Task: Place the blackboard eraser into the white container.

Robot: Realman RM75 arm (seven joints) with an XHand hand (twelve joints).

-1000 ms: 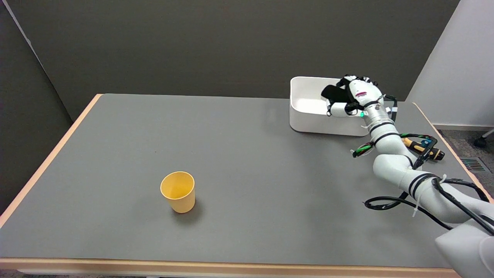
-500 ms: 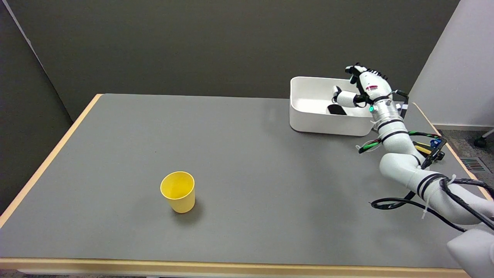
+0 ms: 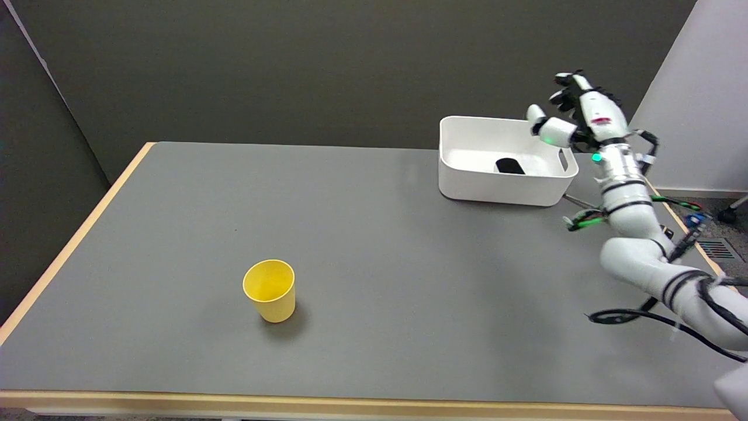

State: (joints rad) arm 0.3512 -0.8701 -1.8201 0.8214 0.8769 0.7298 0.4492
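Lying on the floor of the white container (image 3: 467, 181) at the upper right of the frame, the blackboard eraser (image 3: 509, 166) rests free. The right hand (image 3: 575, 114) hangs above the container's right end, fingers spread, holding nothing. A yellow cup (image 3: 270, 290) stands lower left of centre.

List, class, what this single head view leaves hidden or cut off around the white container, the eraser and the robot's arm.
- Blackboard eraser: its lower part, hidden by the white container's near wall.
- Container floor: the near strip, behind the same wall.
- Right hand: its palm side faces away, though nothing shows in it.
- Right arm: cut off by the picture's lower right edge.
- Yellow cup: its bottom inside, too dim to tell.
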